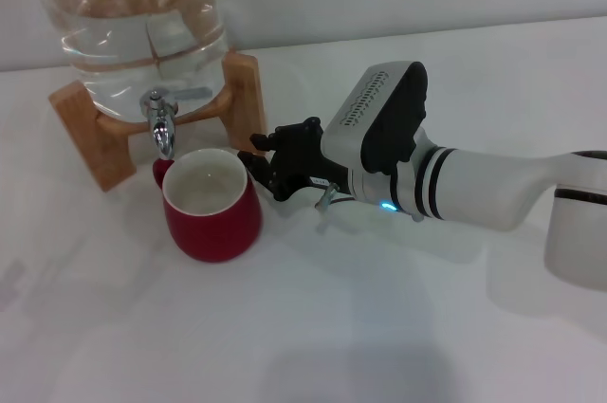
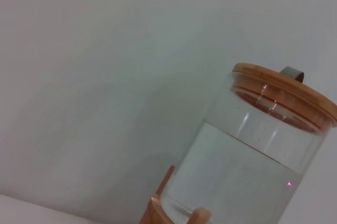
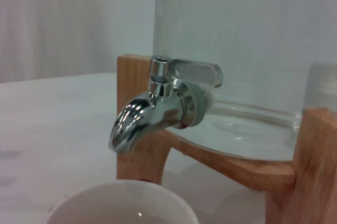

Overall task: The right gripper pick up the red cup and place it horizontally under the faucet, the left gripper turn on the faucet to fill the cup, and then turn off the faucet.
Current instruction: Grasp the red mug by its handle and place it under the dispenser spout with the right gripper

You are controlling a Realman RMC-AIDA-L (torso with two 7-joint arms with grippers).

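Red cup [image 1: 211, 209]: set upright on the white bench [image 1: 379, 327], white inside showing and apparently dry, its mouth directly below the spout so that a stream would be caught. Faucet [image 1: 159, 124]: chrome, lever handle [image 3: 195, 72] lying flat, no water seen running; it is mounted low on the clear water jar [image 1: 133, 24], which is raised on a wooden stand [image 1: 95, 133] to leave room for the cup beneath. Right tool [image 1: 270, 161]: placed just beside the cup's rim, fingers parted and holding nothing, a posture judged consistent with the cup being set down. Left tool: not seen in any view; its wrist view takes in only the jar's upper part and wooden lid [image 2: 284, 89], so it is judged to be off to one side and not yet at the lever.
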